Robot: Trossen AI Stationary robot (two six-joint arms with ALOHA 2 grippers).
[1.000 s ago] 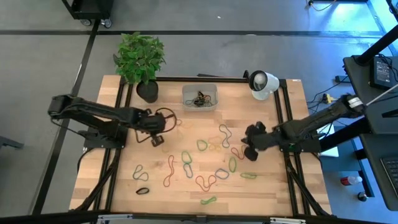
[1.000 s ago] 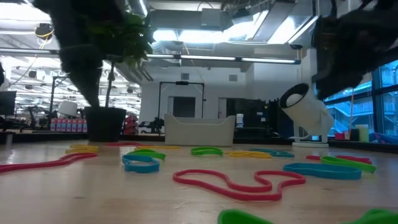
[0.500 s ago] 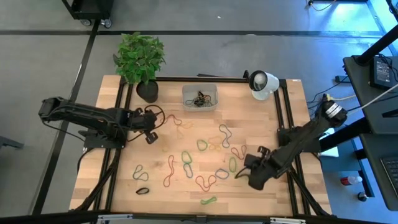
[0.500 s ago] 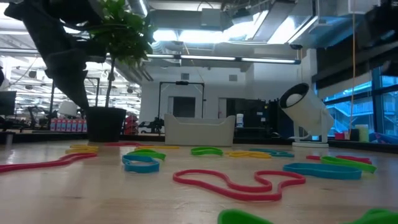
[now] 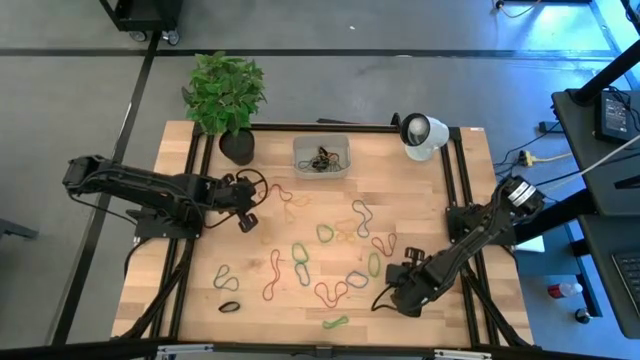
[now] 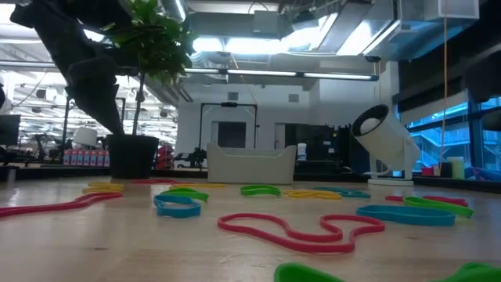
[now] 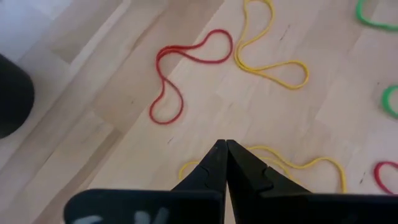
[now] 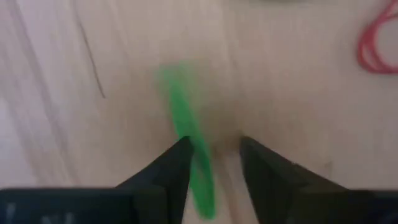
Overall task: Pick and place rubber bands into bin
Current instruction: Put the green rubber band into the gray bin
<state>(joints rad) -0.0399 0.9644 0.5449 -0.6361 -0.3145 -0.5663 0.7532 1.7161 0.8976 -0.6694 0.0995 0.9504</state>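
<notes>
Left hand: fingers pressed together with nothing between them, poised over bare wood at the counter's left side, in front of the plant pot. A red band and a yellow band lie ahead of it; a second yellow band lies just beside the fingertips.

Right hand: fingers a narrow gap apart, straddling a green band that runs between them; whether they press on it cannot be told. In the high view this hand sits low at the counter's front right.

Bin: at the back centre of the counter, between the plant pot and the white camera, with a dark tangle of bands inside. The remaining bands are scattered loose across the middle and front of the counter, well apart from the bin. In the low view the bin stands beyond the bands.
</notes>
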